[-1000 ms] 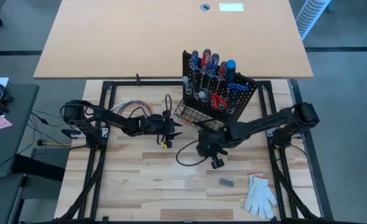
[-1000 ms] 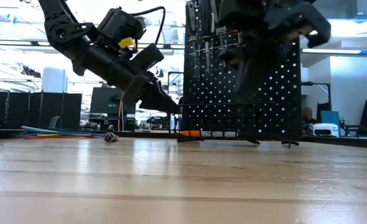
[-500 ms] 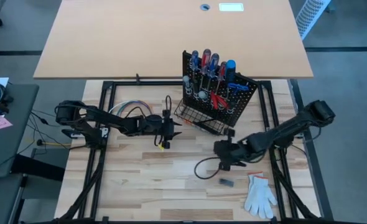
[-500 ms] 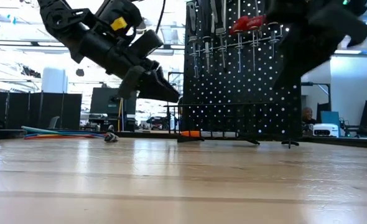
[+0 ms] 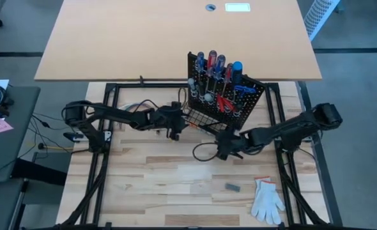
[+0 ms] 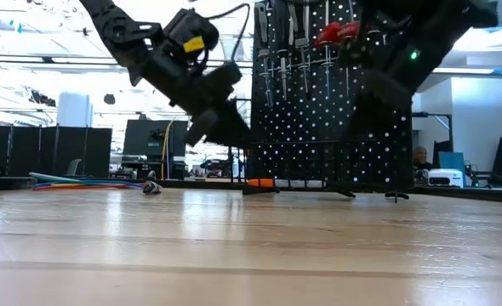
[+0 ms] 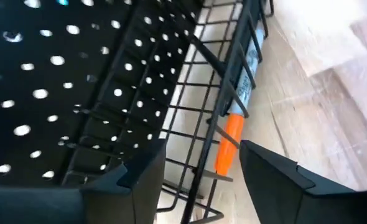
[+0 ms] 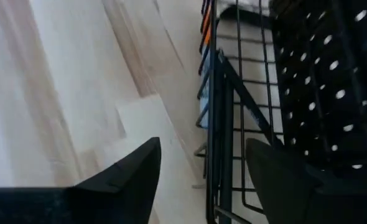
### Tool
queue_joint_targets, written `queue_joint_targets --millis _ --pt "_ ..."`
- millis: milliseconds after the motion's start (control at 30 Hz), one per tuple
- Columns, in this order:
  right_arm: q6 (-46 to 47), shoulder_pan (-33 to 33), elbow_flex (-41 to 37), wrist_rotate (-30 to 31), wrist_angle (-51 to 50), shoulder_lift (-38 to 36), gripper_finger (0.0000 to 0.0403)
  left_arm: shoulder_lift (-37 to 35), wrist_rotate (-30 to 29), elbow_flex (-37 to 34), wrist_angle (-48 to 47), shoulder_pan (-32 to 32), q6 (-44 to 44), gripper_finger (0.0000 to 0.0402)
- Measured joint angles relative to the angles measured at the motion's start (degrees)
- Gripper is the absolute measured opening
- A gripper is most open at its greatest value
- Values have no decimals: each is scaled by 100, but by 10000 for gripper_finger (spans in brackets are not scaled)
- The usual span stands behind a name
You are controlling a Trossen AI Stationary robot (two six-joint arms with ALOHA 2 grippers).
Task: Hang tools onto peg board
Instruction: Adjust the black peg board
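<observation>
My left gripper [image 5: 176,132] hangs just off the basket's [image 5: 204,123] left end, fingers partly open with nothing between them. My right gripper [image 5: 222,151] hangs at the basket's front right corner, also partly open and empty. From table height both arms are dark shapes against the bright room, and my right arm covers much of the board's [image 6: 336,127] upper right there.

The board stands upright near the table's [image 5: 176,185] far edge, its face turned toward me and slightly to my left. The tools [image 5: 215,70] hang in a row along its top, handles up and shafts pointing down; I see red, blue and black handles from above. One blue-handled piece [image 6: 340,32] lies crosswise near the top of the board; I cannot tell what it is. Through my left wrist camera a marker [image 7: 236,106] with an orange cap lies lengthwise in the basket, partly behind the wires. Its printing is too blurred to read.

In front of the basket the planks are open. Nearer the front edge lie a small dark block [image 5: 232,187] and a white glove [image 5: 266,200], well apart from both grippers. A black cable loops beside my right gripper.
</observation>
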Motion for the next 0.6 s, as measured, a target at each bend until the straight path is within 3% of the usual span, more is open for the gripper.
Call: queue_joint_targets --millis 133,433,600 --pt "-123 -227 1 -172 15 278 201 187 13 2 79 65 235 179" --pt "-1282 -696 5 -631 311 339 48 184 26 22 -329 119 226 99" --pt "-2024 -1205 -5 -1176 536 352 9 163 -14 20 -562 98 208 56"
